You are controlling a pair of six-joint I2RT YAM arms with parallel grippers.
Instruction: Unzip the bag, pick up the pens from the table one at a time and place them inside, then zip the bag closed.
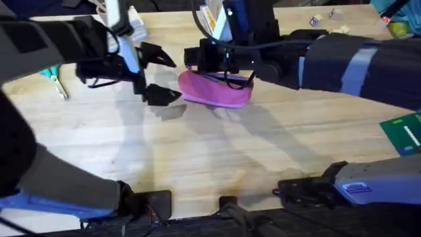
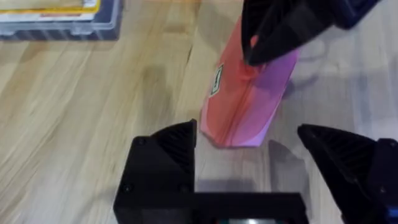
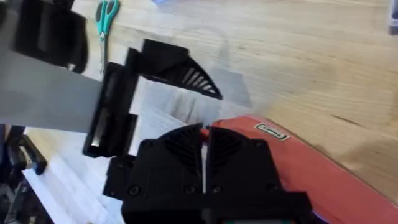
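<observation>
The pink bag (image 1: pixel 220 92) is held up above the wooden table (image 1: pixel 217 158) by my right gripper at the middle back. My right gripper (image 1: pixel 197 59) reaches across to the bag's left end, and in the right wrist view its fingers (image 3: pixel 205 134) are pressed together at the edge of the bag (image 3: pixel 311 174), by the zipper line. My left gripper (image 1: pixel 163 76) hovers open just left of the bag. In the left wrist view it (image 2: pixel 249 134) straddles the near end of the bag (image 2: pixel 249 99) without touching it. The pens are out of view.
Teal-handled scissors (image 1: pixel 52 78) lie at the far left of the table. A clear plastic case (image 2: pixel 56 18) sits behind the left gripper. A green card (image 1: pixel 402 131) rests at the right edge, and small items (image 1: pixel 329 16) are at the back right.
</observation>
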